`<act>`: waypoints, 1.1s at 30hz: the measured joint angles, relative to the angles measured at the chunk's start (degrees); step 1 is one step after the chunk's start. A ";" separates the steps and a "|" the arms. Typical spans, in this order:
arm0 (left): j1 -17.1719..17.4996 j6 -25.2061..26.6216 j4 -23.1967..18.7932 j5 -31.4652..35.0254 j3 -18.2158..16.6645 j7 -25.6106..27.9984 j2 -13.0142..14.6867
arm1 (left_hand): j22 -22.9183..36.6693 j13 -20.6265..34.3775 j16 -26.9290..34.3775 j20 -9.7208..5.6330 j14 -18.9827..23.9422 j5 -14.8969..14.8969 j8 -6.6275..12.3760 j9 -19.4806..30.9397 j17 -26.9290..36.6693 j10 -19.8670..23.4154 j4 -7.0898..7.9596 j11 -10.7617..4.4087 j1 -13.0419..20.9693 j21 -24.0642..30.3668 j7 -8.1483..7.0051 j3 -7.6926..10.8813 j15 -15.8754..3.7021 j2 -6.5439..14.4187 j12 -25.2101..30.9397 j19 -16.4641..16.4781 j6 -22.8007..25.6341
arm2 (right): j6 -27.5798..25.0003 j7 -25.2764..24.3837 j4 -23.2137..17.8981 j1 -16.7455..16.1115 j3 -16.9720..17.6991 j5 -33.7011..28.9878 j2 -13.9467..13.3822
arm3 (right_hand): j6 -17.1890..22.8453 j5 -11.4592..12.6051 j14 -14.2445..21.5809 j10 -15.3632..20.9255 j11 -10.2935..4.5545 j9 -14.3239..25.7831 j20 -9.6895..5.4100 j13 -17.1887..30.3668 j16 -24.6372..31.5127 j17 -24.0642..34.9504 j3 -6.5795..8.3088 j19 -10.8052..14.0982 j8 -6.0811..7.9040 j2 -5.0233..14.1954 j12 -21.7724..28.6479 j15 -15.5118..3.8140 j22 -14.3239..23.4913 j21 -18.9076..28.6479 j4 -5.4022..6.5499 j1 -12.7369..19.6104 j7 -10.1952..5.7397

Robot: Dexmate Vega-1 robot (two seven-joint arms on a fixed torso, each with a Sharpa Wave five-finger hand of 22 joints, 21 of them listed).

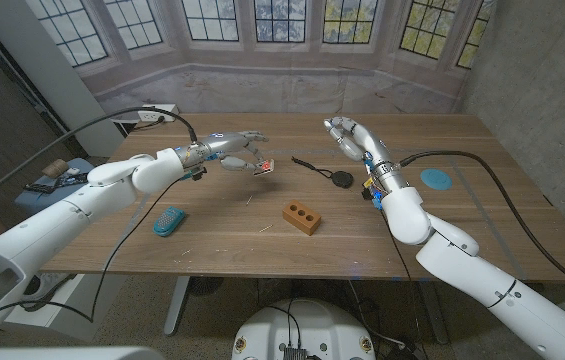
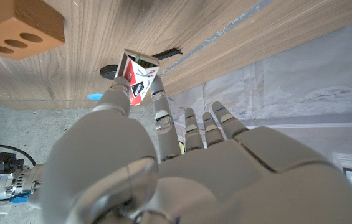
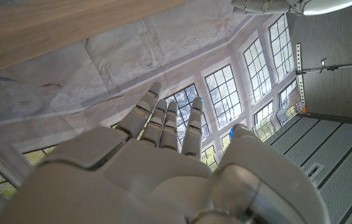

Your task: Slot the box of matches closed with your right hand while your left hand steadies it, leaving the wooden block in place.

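The box of matches (image 1: 263,166) was held above the surface (image 1: 212,235) by the left robot hand (image 1: 230,150), pinched between the thumb and a finger while the remaining fingers (image 2: 191,124) were extended beyond it. In the left wrist view the box of matches (image 2: 137,79) was seen tilted, with its open end turned away from the palm; this orientation was judged to leave that end free for a push from the other side. The right robot hand (image 1: 348,133) was raised over the far part of the surface, well apart from the box, with its fingers (image 3: 163,121) loosely extended and nothing held. It was therefore judged that the closing step had not yet been begun. The wooden block (image 1: 302,217) lay on the surface nearer the robot, between the two arms and apart from both hands, so that it could be left undisturbed. A black cord with a round end (image 1: 337,177) lay just beyond the block, a teal brush (image 1: 169,221) lay under the left arm, and a blue disc (image 1: 436,179) lay toward the right edge.
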 measured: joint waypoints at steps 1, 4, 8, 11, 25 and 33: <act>0.02 0.40 -0.16 0.00 0.00 -0.25 0.09 | 0.00 0.04 -0.22 0.07 -0.09 0.00 -0.05 0.00 0.00 -0.09 0.00 -0.09 0.00 0.00 0.01 0.00 -0.09 0.00 0.00 -0.07 -0.23 | 0.36 -0.05 0.16 -0.06 0.09 0.20 0.00 | 0.00 0.00 0.00 0.00 0.00 0.00 -0.20 0.00 0.00 0.00 0.00 0.20 0.00 0.00 0.00 0.00 0.00 0.00 0.00 0.00 0.00; 0.02 1.06 -0.16 -0.05 0.00 -0.68 0.09 | 0.00 0.03 -0.23 0.07 -0.32 0.00 -0.27 0.00 0.00 -0.09 0.00 -0.09 -0.29 0.00 -0.01 0.00 0.14 0.30 0.00 -0.07 -0.42 | 0.36 -0.05 0.49 -0.14 0.22 0.20 0.04 | 0.00 0.00 0.00 0.00 0.00 0.00 -0.29 0.00 0.00 0.00 0.00 0.29 0.00 0.00 0.00 0.00 0.00 0.00 0.00 0.00 0.00; -0.11 1.88 -0.41 -0.19 0.09 -1.45 0.42 | 0.00 0.03 -0.23 -0.13 -0.40 0.00 -0.27 0.00 0.00 -0.09 0.00 -0.09 -0.30 0.00 0.00 0.00 0.22 0.30 0.00 -0.28 -0.41 | 1.97 -0.35 1.10 -0.24 0.38 1.25 0.20 | 0.00 0.00 0.00 0.00 0.00 0.00 -0.29 0.00 0.00 0.00 0.24 0.29 0.00 0.00 0.00 0.00 0.00 0.00 -0.24 0.00 0.00; -0.41 2.37 -0.41 -0.35 0.35 -2.01 0.48 | 0.00 0.03 -0.23 -0.24 -0.40 0.00 -0.27 0.00 0.00 -0.09 0.00 -0.08 -0.30 0.00 0.00 0.00 0.22 0.30 0.00 -0.38 -0.41 | 2.61 -0.50 1.60 -0.28 0.48 1.58 0.39 | 0.31 0.00 0.00 0.00 0.00 0.00 -0.29 0.00 0.00 0.01 0.24 0.29 0.00 0.00 0.00 0.00 0.00 0.00 -0.24 0.00 -0.31; -2.66 4.59 0.92 -0.39 2.02 -5.25 0.32 | 0.00 0.03 -0.22 0.25 -1.14 0.00 -0.27 -0.01 0.00 -1.03 0.25 0.23 -0.53 -0.21 -0.09 -0.26 0.55 0.52 0.00 -0.94 -1.12 | 6.25 -1.48 4.10 -0.25 0.52 2.18 1.27 | 0.30 0.00 0.26 0.31 -0.31 0.13 -0.29 0.00 0.00 0.01 0.23 0.28 0.00 0.00 0.00 -0.26 0.00 0.00 -0.23 0.00 -0.31; -3.89 5.79 1.50 0.03 3.08 -6.54 0.08 | 0.00 0.02 -0.22 -0.02 -1.83 0.01 -0.27 -0.01 0.00 -1.42 0.25 0.62 -0.76 -0.21 -0.18 -0.26 0.84 0.75 0.00 -1.39 -1.83 | 8.03 -1.97 5.33 -0.19 0.52 2.33 1.72 | 0.52 0.01 0.43 0.31 -0.31 0.12 -0.29 0.00 0.00 0.01 0.47 0.28 0.00 0.00 0.00 -0.43 0.00 0.00 -0.47 0.00 -0.53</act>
